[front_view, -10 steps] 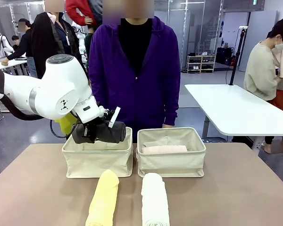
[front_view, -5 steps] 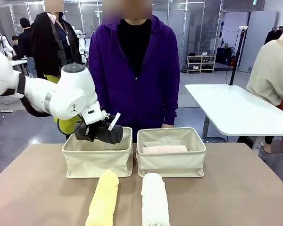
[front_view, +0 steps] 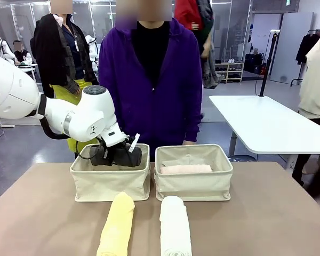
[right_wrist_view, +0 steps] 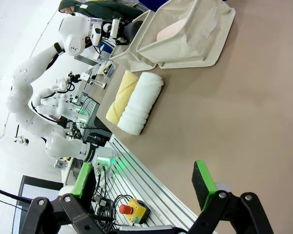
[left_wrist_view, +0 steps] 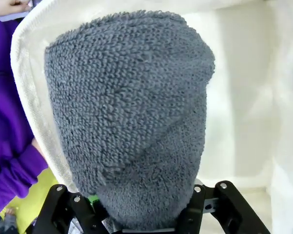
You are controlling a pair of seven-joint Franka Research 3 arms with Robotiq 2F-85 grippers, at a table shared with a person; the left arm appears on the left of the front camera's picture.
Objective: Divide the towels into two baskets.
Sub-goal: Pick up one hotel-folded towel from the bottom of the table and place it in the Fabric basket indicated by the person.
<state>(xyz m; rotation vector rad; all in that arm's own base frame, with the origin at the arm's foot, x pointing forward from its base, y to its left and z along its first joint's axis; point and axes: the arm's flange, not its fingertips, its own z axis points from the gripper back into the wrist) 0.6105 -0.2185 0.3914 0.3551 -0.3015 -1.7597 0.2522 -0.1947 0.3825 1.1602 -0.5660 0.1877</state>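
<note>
My left gripper [front_view: 117, 156] is shut on the dark grey towel [front_view: 130, 158], holding it level just inside the left basket [front_view: 109, 184]. In the left wrist view the grey towel [left_wrist_view: 132, 122] bulges out from between the fingers, with the basket's cream wall behind it. The pale pink towel [front_view: 185, 169] lies in the right basket [front_view: 194, 186]. On the table in front of the baskets lie the pale yellow towel [front_view: 117, 224] and the white towel [front_view: 174, 226], side by side. My right gripper [right_wrist_view: 142, 178] hangs open over bare table, away from the towels.
A person in a purple top [front_view: 152, 80] stands close behind the baskets. Bare brown table [front_view: 266, 218] stretches to the right of the towels. A white table [front_view: 266, 125] stands farther off at the right.
The left arm has come down and toward the basket, bringing the grey towel from above the rim to just inside the left basket. The other towels have not moved.
</note>
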